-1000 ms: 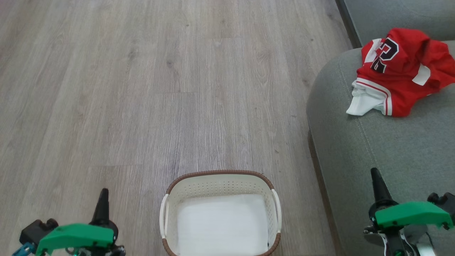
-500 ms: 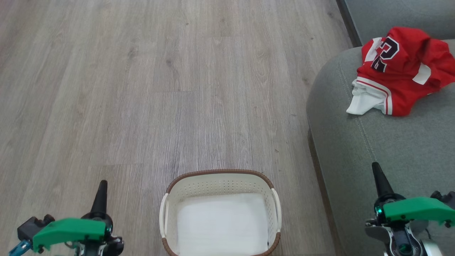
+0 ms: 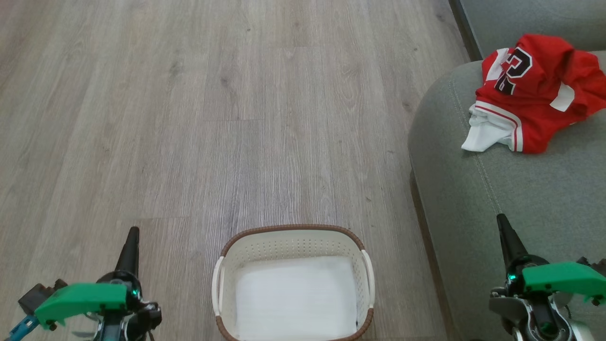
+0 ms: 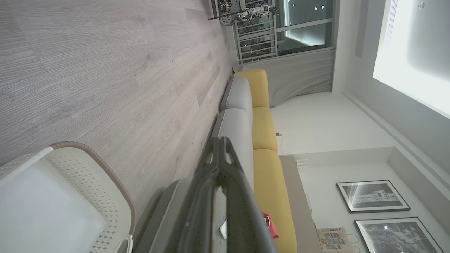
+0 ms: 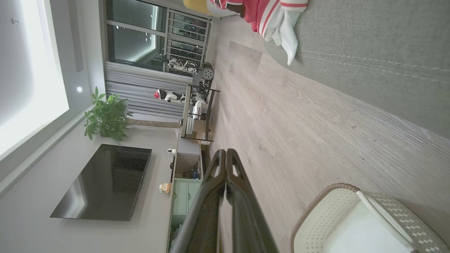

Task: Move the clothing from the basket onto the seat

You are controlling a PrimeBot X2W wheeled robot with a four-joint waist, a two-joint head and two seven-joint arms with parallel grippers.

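Left gripper (image 3: 133, 233): seen at the lower left over the wood floor (image 3: 236, 118); its fingers are pressed together and nothing is held.
Basket (image 3: 293, 228): set on the floor between the arms; no red garment is seen inside, only a flat white surface.
Right gripper (image 3: 502, 221): held above the seat's near part; its fingers are pressed together and nothing is pinched.
Seat (image 3: 535, 199): grey-green cushion just right of the basket.
Clothing (image 3: 535, 94): a red numbered jersey (image 3: 544, 71) is heaped over a white garment (image 3: 485, 132) on the seat's far part, well apart from both grippers.
Step in hand: the transfer is still to be made. The heap should be picked up and put in the basket.
Hidden: the basket's near end is cut off below. Whether its white surface is the basket's own bottom or a folded garment cannot be told. The heap's right edge is cropped.
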